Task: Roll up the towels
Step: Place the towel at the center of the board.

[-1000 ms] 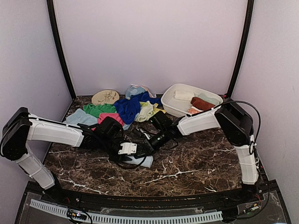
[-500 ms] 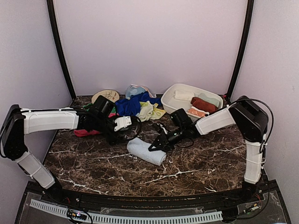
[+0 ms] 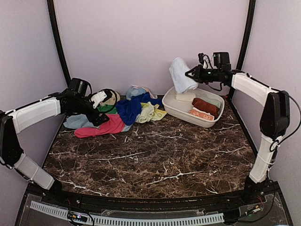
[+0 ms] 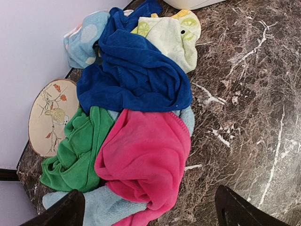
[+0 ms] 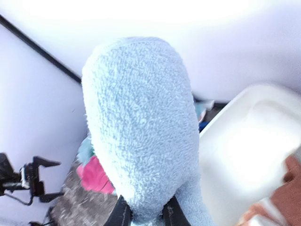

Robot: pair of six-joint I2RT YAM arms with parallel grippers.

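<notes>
My right gripper [image 3: 190, 74] [image 5: 143, 213] is shut on a rolled pale blue towel [image 3: 180, 75] [image 5: 141, 122], held in the air above the back left rim of the white basin [image 3: 175, 111]. Rolled white [image 3: 185, 96] and rust-brown [image 3: 203, 104] towels lie in the basin. My left gripper [image 3: 100, 110] [image 4: 150, 212] hangs open and empty over the loose pile at the back left. That pile holds a pink-red towel [image 3: 101, 127] [image 4: 146, 160], a green one [image 4: 70, 155], a royal blue one [image 3: 128, 108] [image 4: 131, 75], a lime-yellow one [image 3: 149, 112] [image 4: 171, 35] and a pale blue one [image 3: 77, 121] [image 4: 103, 207].
A round tan patterned disc [image 3: 112, 95] [image 4: 47, 115] leans by the back wall behind the pile. A spotted light blue cloth [image 3: 136, 90] [image 4: 84, 37] lies next to it. Black frame posts [image 3: 60, 52] stand at both back corners, the right one close to the right arm.
The right gripper lifted the rolled pale blue towel from the middle of the table to above the basin. The left gripper opened wide and swung back left over the pile.
</notes>
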